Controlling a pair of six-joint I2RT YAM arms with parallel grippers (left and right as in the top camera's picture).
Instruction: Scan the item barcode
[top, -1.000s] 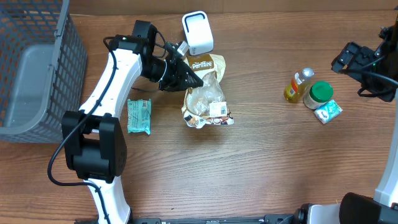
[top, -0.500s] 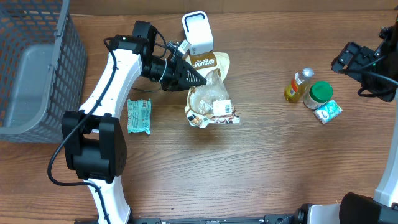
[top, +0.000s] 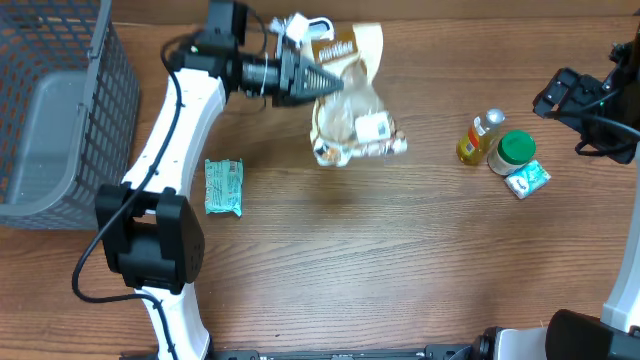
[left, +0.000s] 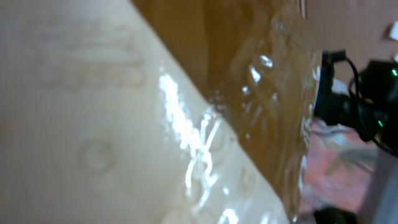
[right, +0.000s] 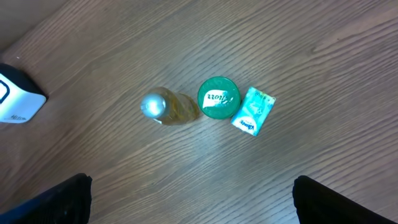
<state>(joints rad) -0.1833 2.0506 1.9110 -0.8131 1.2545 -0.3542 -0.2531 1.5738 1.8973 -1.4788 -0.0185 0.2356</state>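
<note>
brown wooden tabletop (top: 400, 260), far edge: the left pincer (top: 325, 82) pinches the top of the clear snack bag (top: 355, 120), white label facing up, right by the white scanner (top: 318, 22). the right pincer (right: 196, 202) hangs spread wide above 1 bottle (right: 165, 109) and 1 green-lidded jar (right: 218, 98).

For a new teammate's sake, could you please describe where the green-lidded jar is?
Look to the table's right side, where three small items cluster. The jar sits between a yellow bottle and a teal packet; only it has a round green lid.
</note>
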